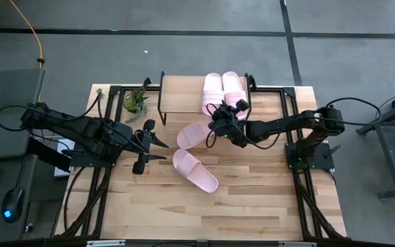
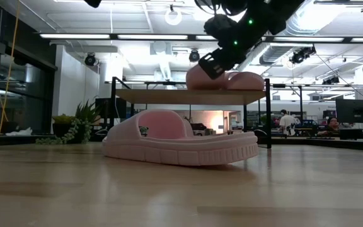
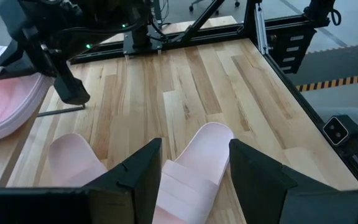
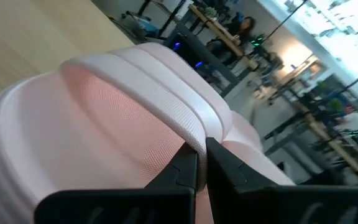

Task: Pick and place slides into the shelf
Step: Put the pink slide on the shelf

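Observation:
Two pale pink slides [image 1: 223, 92] are at the right half of the shelf [image 1: 180, 96] at the table's far side. A third slide [image 1: 195, 170] lies flat on the table in the middle and fills the foreground of the low view [image 2: 181, 142]. My right gripper [image 1: 214, 130] is shut on the left one of the two slides at the shelf; the fourth slide [image 1: 193, 135] lies on the table, just in front of the shelf. My left gripper [image 1: 162, 149] hangs open to the left of the flat slide [image 3: 207, 146], with its fingers pointing toward it and nothing between them. My right gripper pinches the edge of the slide's wide ribbed strap [image 4: 188, 130] between its two fingers. The fingers [image 4: 182, 168] come from the table's right, nearly level. The slide is tilted in the hold [image 3: 5, 93]. I cannot tell whether its low end touches the shelf.
A small green plant [image 1: 136, 101] stands on the table left of the shelf. Black frame rails [image 1: 297, 158] run along the table's left and right sides. Bare wood [image 1: 252, 199] lies near the front edge.

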